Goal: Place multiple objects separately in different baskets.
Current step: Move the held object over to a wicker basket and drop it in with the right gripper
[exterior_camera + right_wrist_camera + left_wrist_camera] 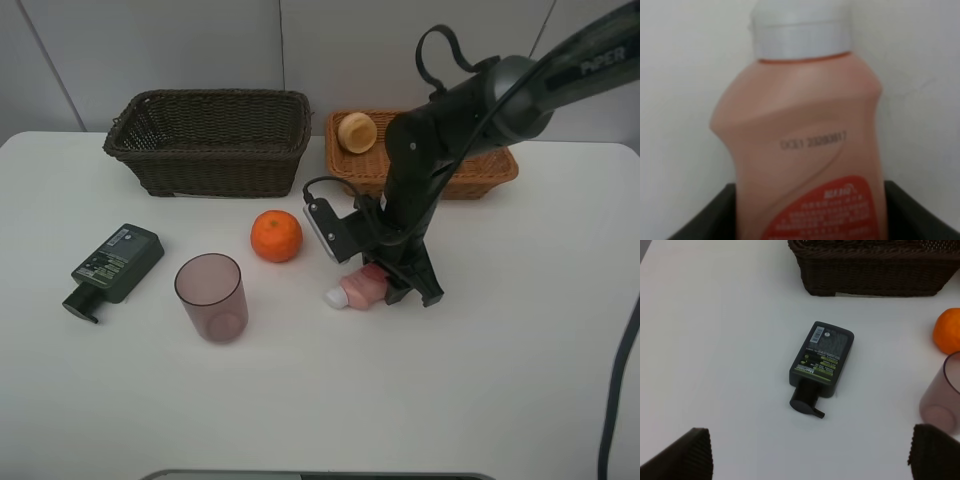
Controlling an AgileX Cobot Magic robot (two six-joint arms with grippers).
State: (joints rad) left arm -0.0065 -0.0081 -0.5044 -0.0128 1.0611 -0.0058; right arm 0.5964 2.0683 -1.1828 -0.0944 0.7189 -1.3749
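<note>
My right gripper reaches down over the small pink bottle, which lies on the white table with its white cap to the left. In the right wrist view the bottle fills the frame and the dark fingers press both its sides. My left gripper is open above the dark green pump bottle, which lies flat at the left. The orange and the mauve cup stand mid-table. A yellowish fruit lies in the light tan basket. The green fruit is out of view.
The dark brown basket stands at the back left and looks empty; its front wall shows in the left wrist view. The orange and the cup are at that view's edge. The right arm hides part of the tan basket.
</note>
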